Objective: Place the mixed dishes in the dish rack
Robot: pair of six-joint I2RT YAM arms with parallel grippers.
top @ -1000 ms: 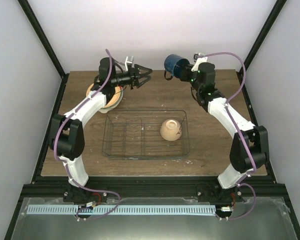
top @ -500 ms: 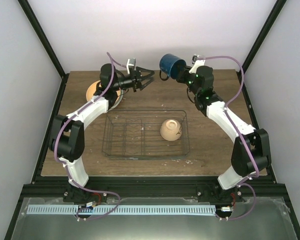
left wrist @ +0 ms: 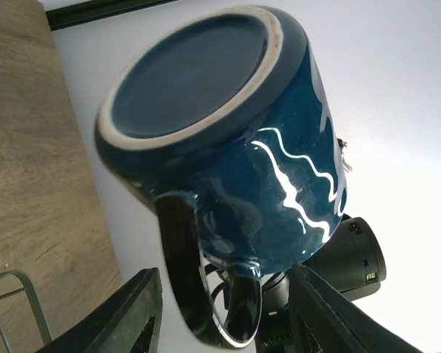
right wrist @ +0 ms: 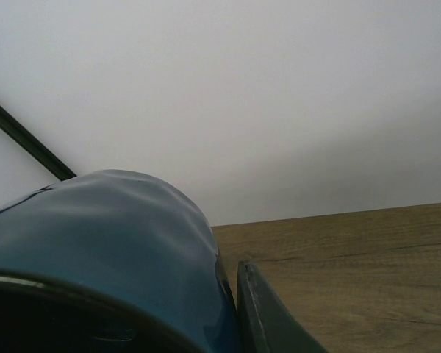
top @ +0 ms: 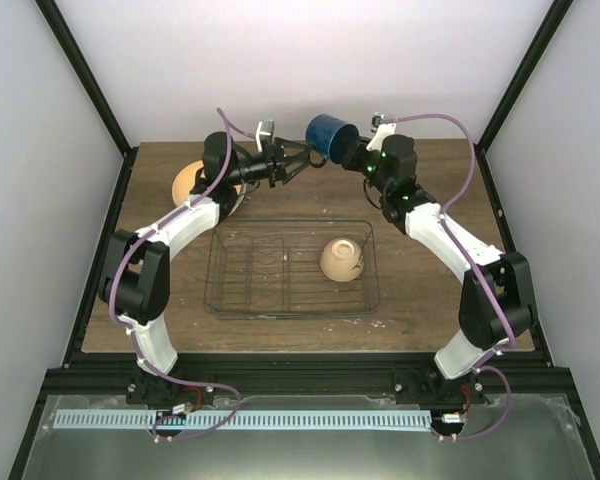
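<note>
White walls close around the wooden table (top: 420, 300). Behind the left arm the plates (top: 188, 181) are mostly hidden: only an orange-yellow edge shows, and the others cannot be made out. The right gripper (top: 352, 152) grips the dark blue mug (top: 327, 134) in the air over the far side of the table, tilted, its bottom turned toward the left gripper (top: 294, 160). That one is about half open just beside the mug, holding nothing. The cream bowl (top: 342, 259) lies in the right part of the dish rack (top: 280, 312).
</note>
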